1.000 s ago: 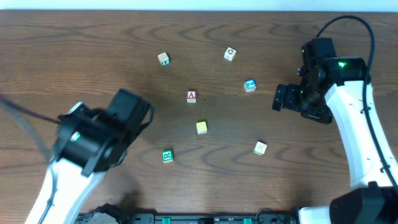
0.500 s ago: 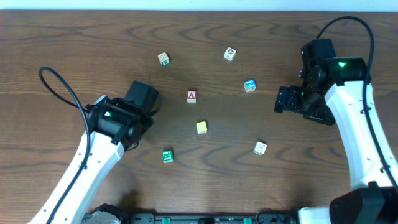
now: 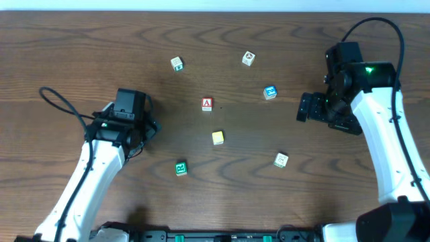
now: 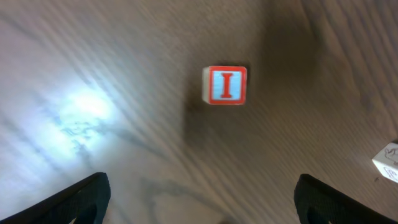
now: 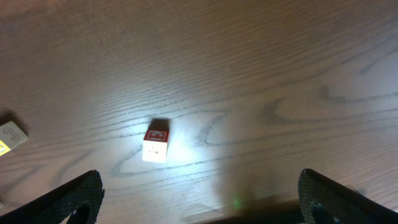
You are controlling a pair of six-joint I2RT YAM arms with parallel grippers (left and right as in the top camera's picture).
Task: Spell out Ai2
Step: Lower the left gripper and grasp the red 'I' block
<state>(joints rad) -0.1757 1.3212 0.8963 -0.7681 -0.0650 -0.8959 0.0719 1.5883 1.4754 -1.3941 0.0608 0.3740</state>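
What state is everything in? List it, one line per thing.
Left gripper: open, empty.
Right gripper: open, empty.
I block: lying on the table, letter showing, free.
A block: lying on the table, letter up, free.
Blue block: lying on the table, free.
Yellow block: lying on the table, free.

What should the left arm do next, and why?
Probably move the left tool forward and down around the I block. The tool is open and empty, and the block, needed after A, lies ahead of it, not yet between its jaws.
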